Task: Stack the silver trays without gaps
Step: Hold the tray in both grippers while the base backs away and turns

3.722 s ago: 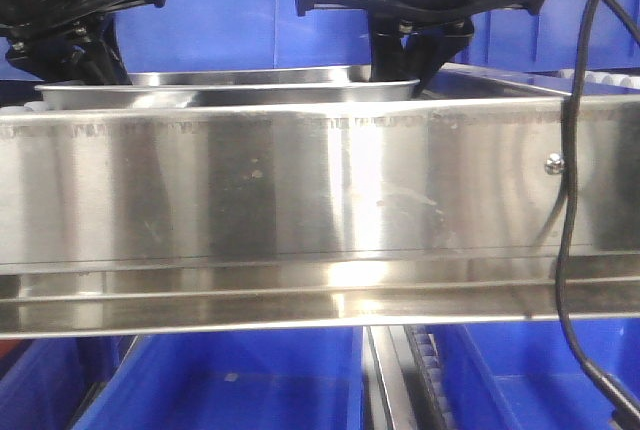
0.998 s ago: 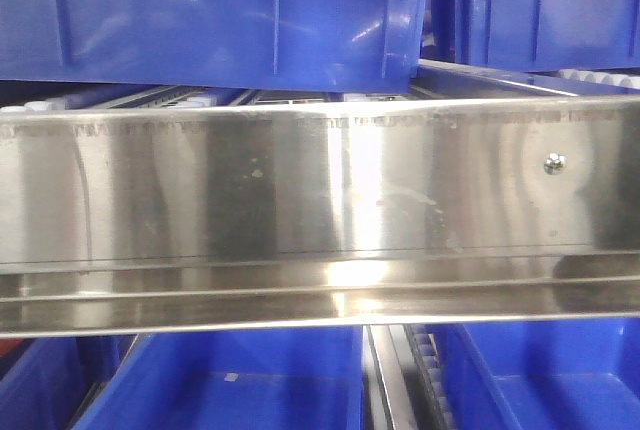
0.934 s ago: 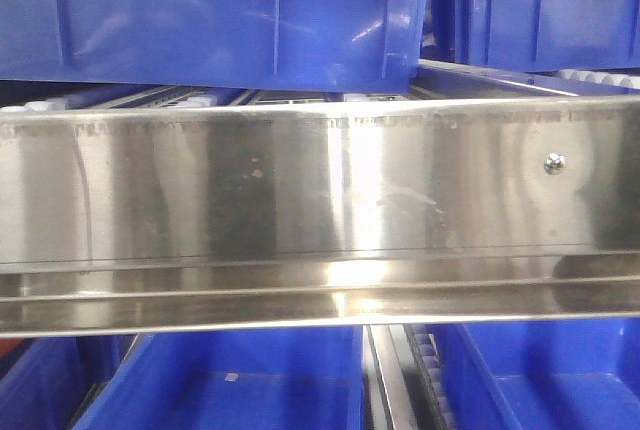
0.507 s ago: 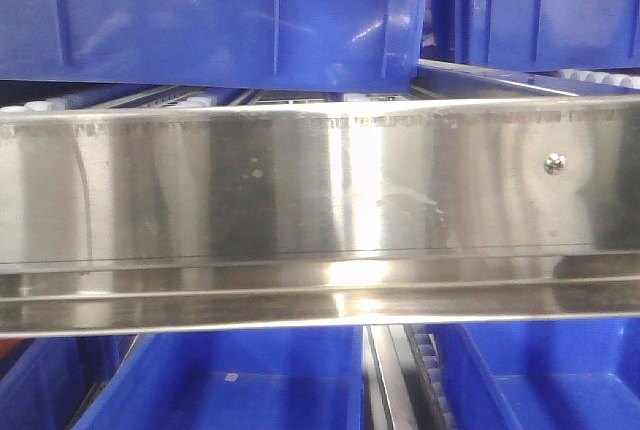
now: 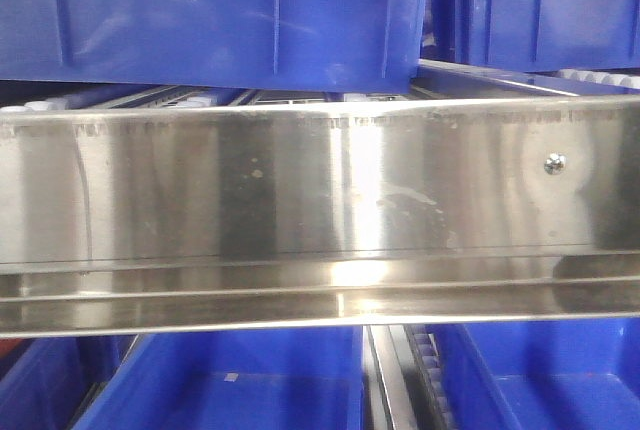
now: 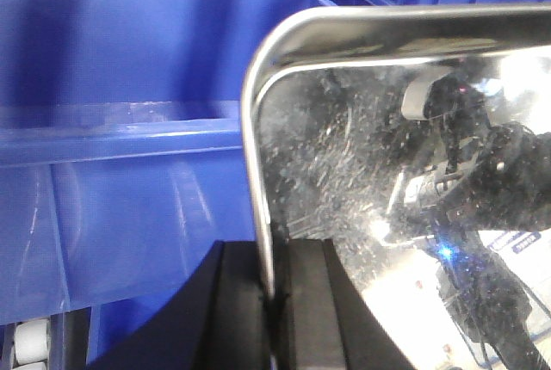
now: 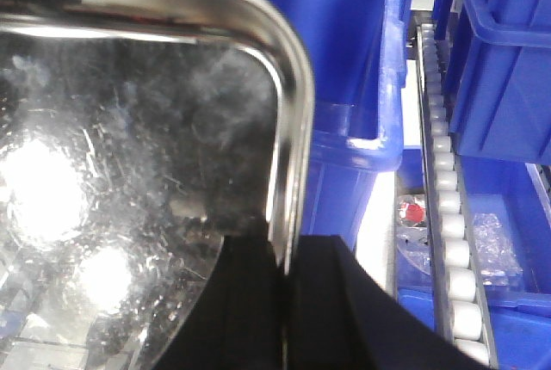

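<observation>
While left fingers (image 6: 237, 318) and right fingers (image 7: 327, 305) each clamp a rolled rim, silver tray (image 6: 387, 181) is secured.
Judged stiff, light, slippery; rim between fingers offers sole purchase.

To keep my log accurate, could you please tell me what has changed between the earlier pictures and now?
The tray, left claw and right claw have left the front view, seemingly lifted, and the black cable went with them. The wrist views show each claw shut on the tray's rim, with blue bins beyond. The steel rail, its screw and the bins stayed put.
</observation>
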Robot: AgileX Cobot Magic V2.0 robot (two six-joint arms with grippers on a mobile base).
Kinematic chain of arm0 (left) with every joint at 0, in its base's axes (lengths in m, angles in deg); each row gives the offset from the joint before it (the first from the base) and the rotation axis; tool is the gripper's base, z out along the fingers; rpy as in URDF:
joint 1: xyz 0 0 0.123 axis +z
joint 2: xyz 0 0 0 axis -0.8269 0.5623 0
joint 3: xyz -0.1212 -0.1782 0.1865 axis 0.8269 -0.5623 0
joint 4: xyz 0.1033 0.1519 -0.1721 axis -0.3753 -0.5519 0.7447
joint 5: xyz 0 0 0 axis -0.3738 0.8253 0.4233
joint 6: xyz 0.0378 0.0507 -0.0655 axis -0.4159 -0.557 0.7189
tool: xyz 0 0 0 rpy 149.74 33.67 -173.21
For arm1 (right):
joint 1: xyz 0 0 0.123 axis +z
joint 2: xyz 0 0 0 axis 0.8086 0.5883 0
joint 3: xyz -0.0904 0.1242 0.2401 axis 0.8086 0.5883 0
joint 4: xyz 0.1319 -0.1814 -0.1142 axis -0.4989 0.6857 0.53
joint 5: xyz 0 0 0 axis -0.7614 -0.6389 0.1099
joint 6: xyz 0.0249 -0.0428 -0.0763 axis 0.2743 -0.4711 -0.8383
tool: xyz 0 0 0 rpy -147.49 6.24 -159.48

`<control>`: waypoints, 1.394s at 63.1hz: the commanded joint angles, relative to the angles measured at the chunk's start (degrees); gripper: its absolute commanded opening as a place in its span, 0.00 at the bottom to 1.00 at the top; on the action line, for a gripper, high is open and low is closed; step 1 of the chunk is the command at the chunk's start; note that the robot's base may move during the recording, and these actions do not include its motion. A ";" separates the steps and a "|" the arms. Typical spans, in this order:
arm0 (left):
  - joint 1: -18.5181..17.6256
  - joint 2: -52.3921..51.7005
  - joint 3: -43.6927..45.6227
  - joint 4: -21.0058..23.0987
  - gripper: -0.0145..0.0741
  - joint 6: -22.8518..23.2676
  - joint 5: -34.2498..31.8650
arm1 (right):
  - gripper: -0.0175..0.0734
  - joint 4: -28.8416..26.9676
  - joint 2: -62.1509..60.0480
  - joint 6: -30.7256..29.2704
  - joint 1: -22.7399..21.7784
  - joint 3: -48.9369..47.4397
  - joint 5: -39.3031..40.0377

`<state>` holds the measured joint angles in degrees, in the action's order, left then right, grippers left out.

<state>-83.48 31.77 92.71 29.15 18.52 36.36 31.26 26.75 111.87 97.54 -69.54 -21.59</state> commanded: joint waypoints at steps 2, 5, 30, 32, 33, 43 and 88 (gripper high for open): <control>-1.01 -0.86 0.17 1.33 0.15 -0.73 -3.01 | 0.11 1.19 -0.52 -0.59 0.08 -0.18 3.70; -1.01 -0.86 0.17 1.33 0.15 -0.73 -3.01 | 0.11 1.19 -0.52 -0.59 0.08 -0.18 3.70; -1.01 -0.86 0.17 1.33 0.15 -0.73 -3.01 | 0.11 1.19 -0.52 -0.59 0.08 -0.18 3.85; -1.01 -0.86 0.17 1.33 0.15 -0.73 -3.01 | 0.11 1.19 -0.52 -0.59 0.08 -0.18 3.85; -1.01 -0.86 0.17 1.33 0.15 -0.73 -3.01 | 0.11 1.19 -0.52 -0.59 0.08 -0.18 3.85; -1.01 -0.86 0.17 1.33 0.15 -0.73 -3.01 | 0.11 1.19 -0.52 -0.59 0.08 -0.18 3.85; -1.01 -0.86 0.17 1.33 0.15 -0.73 -3.01 | 0.11 1.19 -0.52 -0.59 0.08 -0.18 4.07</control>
<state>-83.48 31.67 92.71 29.15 18.52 36.32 31.26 26.68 111.87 97.54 -69.54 -21.55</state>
